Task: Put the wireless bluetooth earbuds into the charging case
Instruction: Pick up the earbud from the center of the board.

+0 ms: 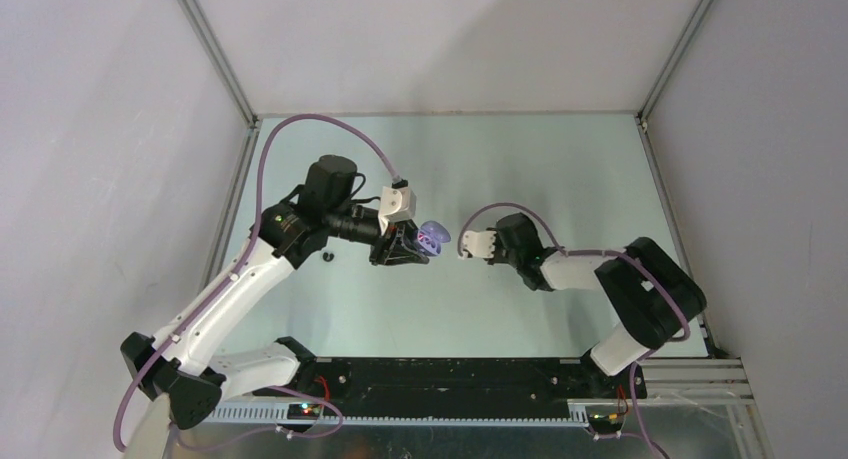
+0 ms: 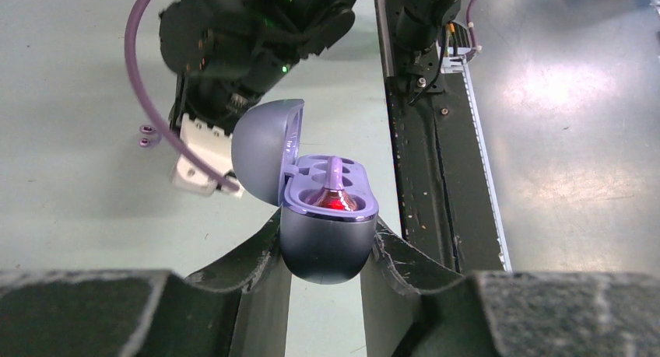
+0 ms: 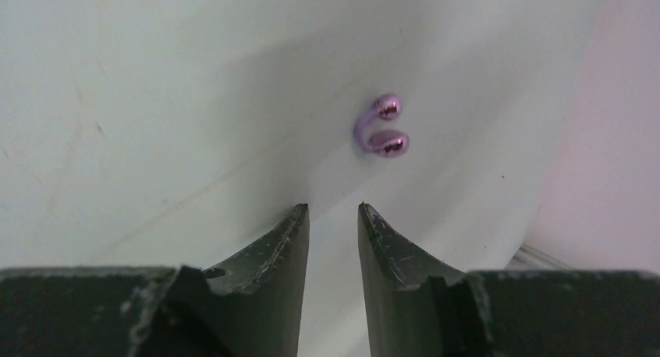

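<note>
My left gripper point(image 2: 328, 218) is shut on the charging case point(image 2: 323, 252), a purple-grey rounded shell held above the table with its lid open. One pale purple earbud point(image 2: 335, 195) sits in a socket and glows red. In the top view the case point(image 1: 433, 239) is at the left gripper point(image 1: 412, 247), just left of my right gripper point(image 1: 463, 247). The right gripper point(image 3: 333, 209) is slightly open and empty. A pale purple earbud point(image 3: 380, 128) with two shiny lobes lies on the table just beyond its tips, also in the left wrist view point(image 2: 145, 136). A small black earbud point(image 1: 327, 256) lies by the left arm.
The black rail point(image 1: 450, 374) carrying the arm bases runs along the near edge. Metal frame posts point(image 1: 240, 129) and grey walls bound the table on the left, right and far sides. The right arm's white wrist block point(image 2: 194, 159) is close to the right of the case.
</note>
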